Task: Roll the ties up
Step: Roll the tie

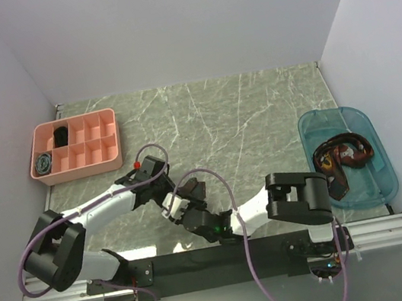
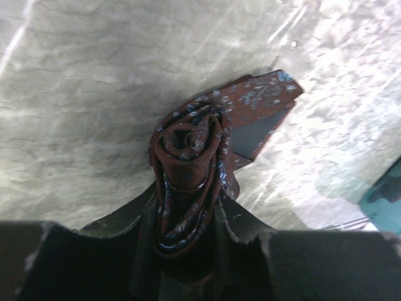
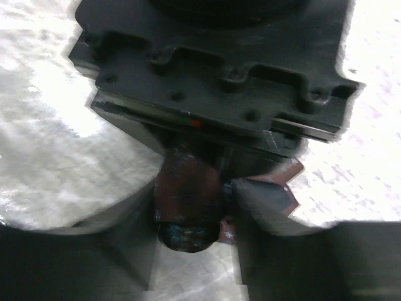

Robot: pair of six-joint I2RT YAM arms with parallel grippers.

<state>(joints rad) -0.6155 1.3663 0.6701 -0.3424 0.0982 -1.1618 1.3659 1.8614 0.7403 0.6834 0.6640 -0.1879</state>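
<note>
Maroon cloth with small blue flecks is filling the gap between my left fingers (image 2: 119, 238): my left gripper (image 2: 188, 216) is clamping the rolled tie (image 2: 188, 157) by its lower half, jaws narrow around it. The coil is standing lengthwise along my fingers, its spiral face turning out past their tips, and its pointed end is jutting sideways, to the upper right in the left wrist view, over the marble table (image 1: 241, 113); I cannot tell whether that point is touching the stone. My right gripper (image 3: 191, 235) is meeting it head-on, one finger (image 3: 276, 251) sitting on each side of the same coil, but I cannot tell whether they are pressing it or only flanking it. All this is happening near the table's near edge, just in front of my bases, with bare marble stretching away behind. A pink compartment tray (image 1: 72, 119) is sitting at the far left, holding a black coil (image 1: 61, 133) and a grey-blue coil (image 1: 45, 163) in separate cells. A blue bin (image 1: 369, 188) is sitting at the right edge with a loose patterned tie (image 1: 343, 156) curling inside it. My purple cables (image 1: 227, 192) are looping close around both wrists.
</note>
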